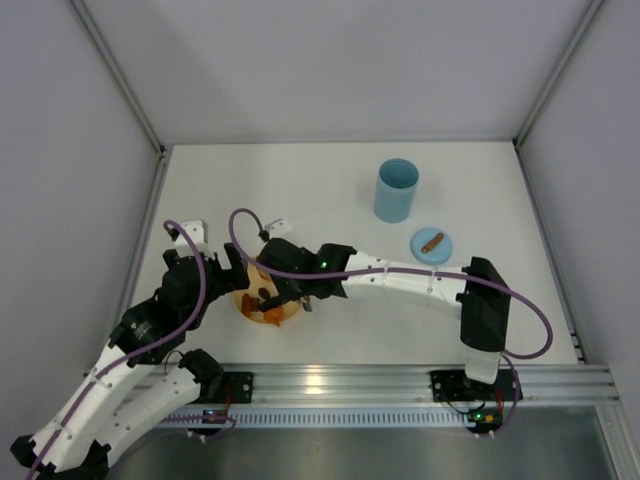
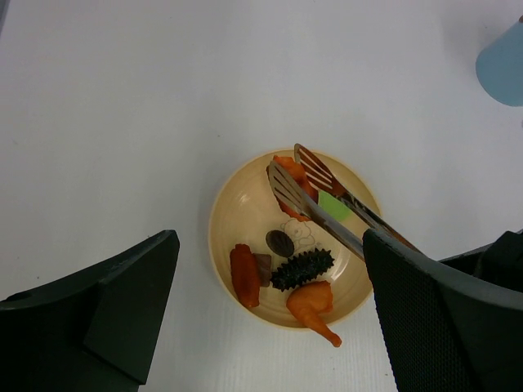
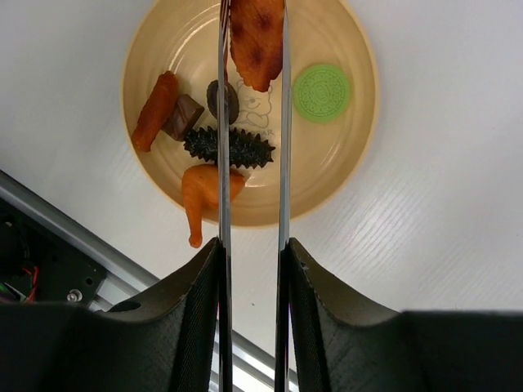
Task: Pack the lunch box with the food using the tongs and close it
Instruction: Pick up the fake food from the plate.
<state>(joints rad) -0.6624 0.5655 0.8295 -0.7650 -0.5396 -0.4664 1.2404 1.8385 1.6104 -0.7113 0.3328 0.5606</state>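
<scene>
The right gripper (image 3: 252,245) had its fingers pressed onto the two arms of the tongs (image 3: 222,122). The tips of the tongs pinched an orange food piece (image 3: 257,37) over the plate (image 3: 351,163), on the side away from the metal rail (image 1: 400,385) — the other food (image 3: 229,147) lay nearer the rail-side rim. The plate sat close to the near edge of the table (image 1: 330,180). The left gripper (image 2: 270,237) hovered above the plate, fingers spread and holding nothing. The lunch box (image 1: 396,190) stood open, well apart at the far right — its lid (image 1: 432,245) lay just beside it.
</scene>
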